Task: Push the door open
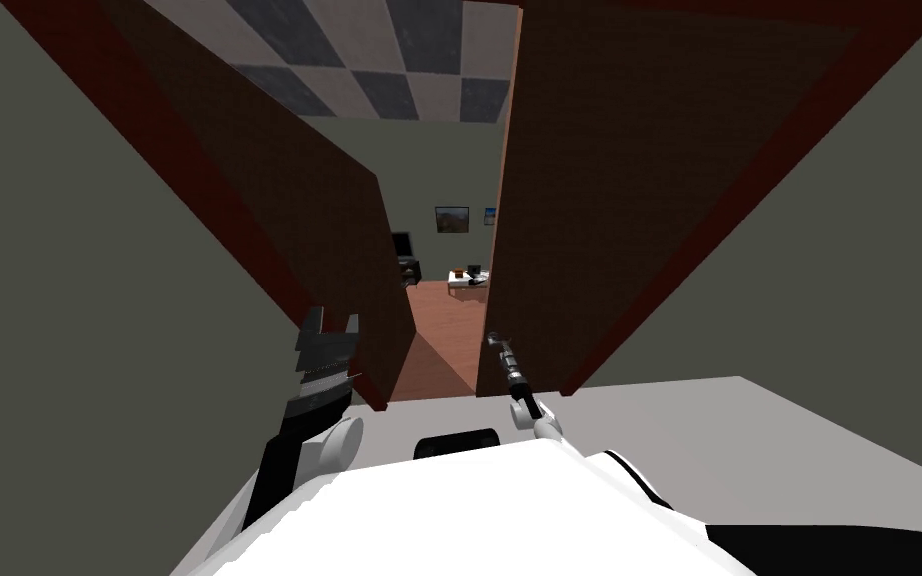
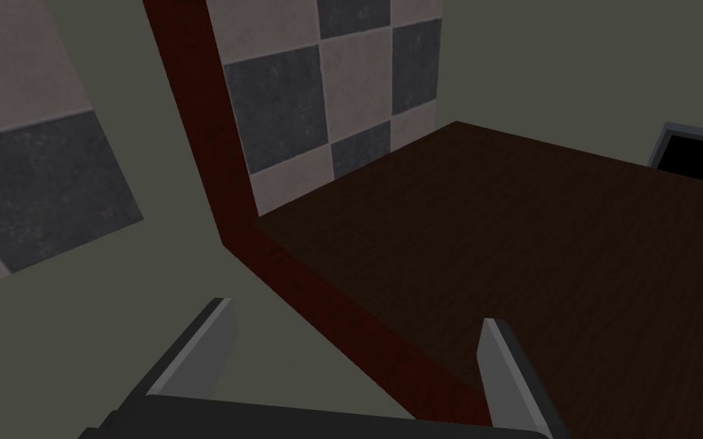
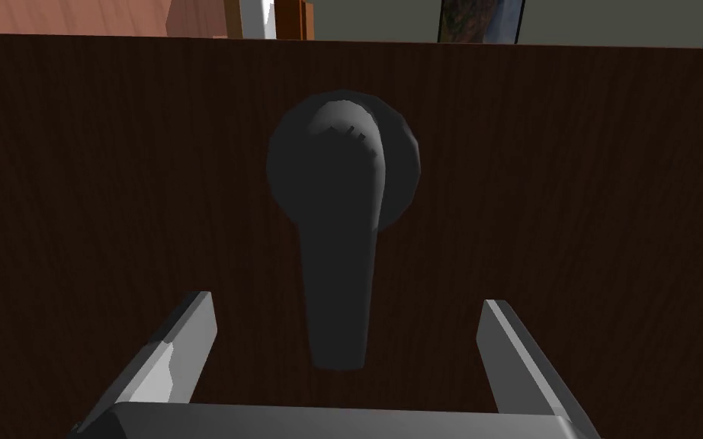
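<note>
Ahead on the right, the door is a dark brown wood-grain leaf standing ajar. A gap at its free edge shows a room with a reddish floor beyond. A second brown panel angles in from the left side of that gap.

Handling, as a judgement: the door is a rigid slab that probably swings heavy and won't flex. The best push spot is flat on the face near the free edge, by the lever handle, where leverage is greatest. The lever is dark and smooth, so it looks slippery and is better pressed beside than grabbed. With the leaf off its latch, turning the lever looks unnecessary.

The right gripper points square at the door face. Its fingers are apart on either side of the lever's hanging tip and clamp nothing. Contact with the wood can't be told. In the head view the right forearm reaches forward, thin and straight, to the leaf's edge.

The left gripper is raised at the left panel's near edge, fingers also spread and empty. It faces the dark red frame strip between the grey-green wall and the brown wood.
</note>
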Available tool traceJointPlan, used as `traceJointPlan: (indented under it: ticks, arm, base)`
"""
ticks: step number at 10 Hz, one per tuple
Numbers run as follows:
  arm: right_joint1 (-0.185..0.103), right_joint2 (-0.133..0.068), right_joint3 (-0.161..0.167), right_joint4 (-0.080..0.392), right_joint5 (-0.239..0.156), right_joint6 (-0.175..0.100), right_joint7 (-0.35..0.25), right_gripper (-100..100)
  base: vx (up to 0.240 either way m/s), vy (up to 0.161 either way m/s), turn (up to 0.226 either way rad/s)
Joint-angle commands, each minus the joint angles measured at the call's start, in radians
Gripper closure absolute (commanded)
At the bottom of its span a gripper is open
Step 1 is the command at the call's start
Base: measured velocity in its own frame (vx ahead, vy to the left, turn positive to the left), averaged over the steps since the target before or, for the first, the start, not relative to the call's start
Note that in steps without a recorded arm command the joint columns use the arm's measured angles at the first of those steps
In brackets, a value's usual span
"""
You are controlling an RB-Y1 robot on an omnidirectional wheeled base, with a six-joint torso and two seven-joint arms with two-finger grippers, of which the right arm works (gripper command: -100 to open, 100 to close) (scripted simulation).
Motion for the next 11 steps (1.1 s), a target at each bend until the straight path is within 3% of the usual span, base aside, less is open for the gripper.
traceJointPlan:
  ticks: [1,3,4,9,11]
  arm:
    - [0.001,0.002,-0.003,0.002,-0.002,-0.002,0.003,-100]
    - [0.001,0.002,-0.004,0.002,-0.002,-0.002,0.003,-100]
    - [0.001,0.002,-0.004,0.002,-0.002,-0.002,0.003,100]
    - [0.001,0.002,-0.004,0.002,-0.002,-0.002,0.003,100]
    - [-0.003,-0.002,-0.019,0.003,-0.01,-0.001,0.009,100]
  base:
    - [0.187,-0.031,0.022]
    - [0.133,-0.009,0.015]
    - [-0.011,-0.001,-0.004]
    - [-0.008,-0.001,0.003]
    - [0.117,0.035,-0.034]
